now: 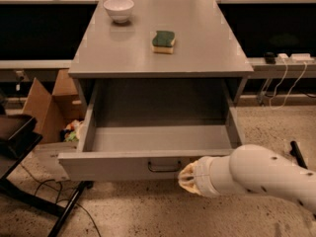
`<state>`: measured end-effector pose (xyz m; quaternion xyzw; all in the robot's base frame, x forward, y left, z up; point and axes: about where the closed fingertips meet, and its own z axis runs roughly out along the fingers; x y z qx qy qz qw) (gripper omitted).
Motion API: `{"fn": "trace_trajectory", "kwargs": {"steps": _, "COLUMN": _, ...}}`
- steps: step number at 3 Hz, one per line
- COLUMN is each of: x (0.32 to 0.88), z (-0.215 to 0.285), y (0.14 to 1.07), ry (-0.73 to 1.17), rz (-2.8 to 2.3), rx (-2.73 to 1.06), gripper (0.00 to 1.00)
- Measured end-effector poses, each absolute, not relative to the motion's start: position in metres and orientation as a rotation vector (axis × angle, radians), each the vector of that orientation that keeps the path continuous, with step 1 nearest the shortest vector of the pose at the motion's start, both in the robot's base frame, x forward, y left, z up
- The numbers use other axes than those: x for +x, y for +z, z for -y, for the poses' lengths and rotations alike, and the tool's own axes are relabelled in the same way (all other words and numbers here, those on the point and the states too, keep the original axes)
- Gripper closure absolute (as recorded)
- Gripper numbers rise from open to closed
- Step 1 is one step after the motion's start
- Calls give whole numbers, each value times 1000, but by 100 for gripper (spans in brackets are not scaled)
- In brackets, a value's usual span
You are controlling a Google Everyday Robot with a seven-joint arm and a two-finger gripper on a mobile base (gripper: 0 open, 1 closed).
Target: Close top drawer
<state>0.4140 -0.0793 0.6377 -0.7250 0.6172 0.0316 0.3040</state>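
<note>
Single cam, high, close, angled down at front of grey flat-topped cabinet (197, 53). Pulled-out grey top drawer (108, 167) sits centre. Tan-tipped gripper (186, 179) enters lower right, by the drawer front.
</note>
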Motion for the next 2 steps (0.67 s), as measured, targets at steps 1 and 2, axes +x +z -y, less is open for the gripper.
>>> {"fn": "trace_trajectory", "kwargs": {"steps": 1, "x": 456, "z": 111, "y": 638, "ry": 30, "rz": -1675, "rx": -1962, "gripper": 100}}
{"fn": "trace_trajectory", "kwargs": {"steps": 2, "x": 470, "z": 120, "y": 641, "ry": 6, "rz": -1680, "rx": -1976, "gripper": 100}}
